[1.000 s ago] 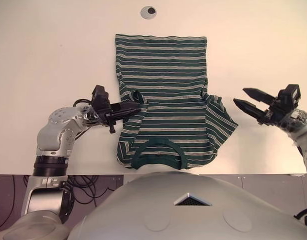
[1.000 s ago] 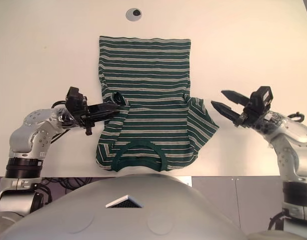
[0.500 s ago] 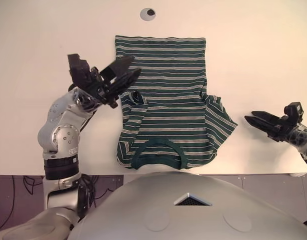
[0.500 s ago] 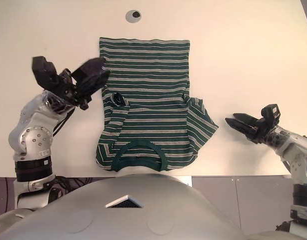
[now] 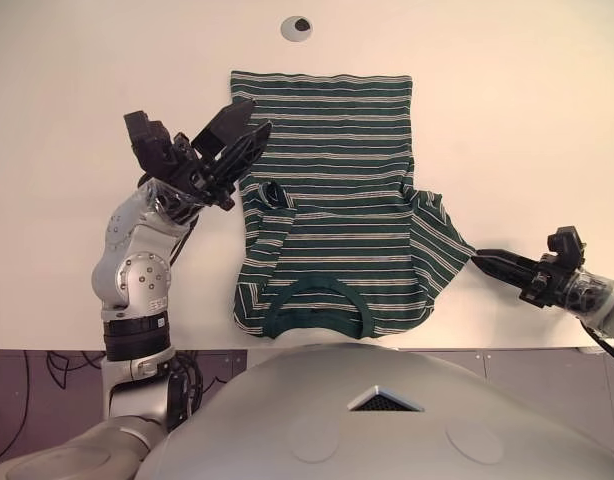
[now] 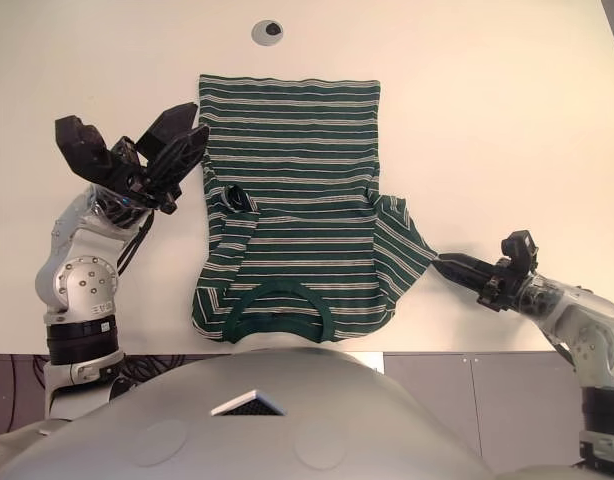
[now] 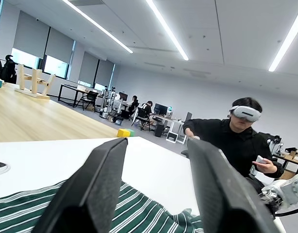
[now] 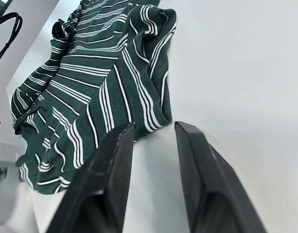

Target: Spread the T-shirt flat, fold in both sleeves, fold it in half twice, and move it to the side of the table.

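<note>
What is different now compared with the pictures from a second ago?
The left end effector seems to have let go of the folded-in sleeve. It opened, then rose up and away from it. The right end effector dropped low and slid in to the edge of the other sleeve, and it is closing. The T-shirt lay unmoved, with one sleeve folded in and the other spread out.

Broad table (image 5: 547, 120) margins on both sides of T-shirt (image 5: 332, 180)
</note>
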`<state>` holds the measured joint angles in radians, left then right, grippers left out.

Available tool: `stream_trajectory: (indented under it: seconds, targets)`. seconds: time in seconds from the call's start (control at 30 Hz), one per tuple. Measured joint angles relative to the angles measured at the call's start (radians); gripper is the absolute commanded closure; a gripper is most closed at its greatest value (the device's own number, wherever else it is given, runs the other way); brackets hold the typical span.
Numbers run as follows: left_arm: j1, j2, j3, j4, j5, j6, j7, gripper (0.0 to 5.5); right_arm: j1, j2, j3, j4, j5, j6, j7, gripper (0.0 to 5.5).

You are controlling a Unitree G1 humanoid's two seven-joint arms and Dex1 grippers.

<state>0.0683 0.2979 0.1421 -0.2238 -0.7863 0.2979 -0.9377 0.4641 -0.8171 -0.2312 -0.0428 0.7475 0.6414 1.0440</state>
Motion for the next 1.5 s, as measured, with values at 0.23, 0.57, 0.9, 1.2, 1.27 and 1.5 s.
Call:
stream_trajectory:
  seconds: [0.23, 0.57, 0.9, 1.2, 1.27, 1.5]
  targets:
    - [0.001, -0.005, -0.018, 0.017, 0.004, -0.015, 0.0, 3.27, -0.011, 0.025, -0.001, -0.049, -0.001, 0.039, -0.031, 5.48]
    - [0.001, -0.022, -0.023, 0.026, 0.019, -0.019, 0.002, 3.27, 0.015, 0.062, -0.029, -0.121, 0.079, 0.118, -0.012, 5.48]
    - [-0.018, -0.028, -0.03, 0.027, 0.02, -0.019, 0.014, 3.27, -0.009, 0.105, -0.039, -0.293, 0.183, 0.158, -0.047, 5.48]
    - [-0.036, -0.024, -0.025, 0.029, 0.018, -0.018, 0.021, 3.27, -0.153, 0.148, 0.163, -0.428, 0.149, 0.208, -0.21, 5.48]
    - [-0.039, -0.024, -0.022, 0.029, 0.018, -0.017, 0.023, 3.27, -0.182, 0.178, 0.198, -0.426, 0.129, 0.22, -0.246, 5.48]
    - [-0.044, 0.007, -0.016, 0.029, 0.02, -0.016, 0.022, 3.27, -0.268, 0.239, 0.248, -0.395, 0.119, 0.236, -0.331, 4.47]
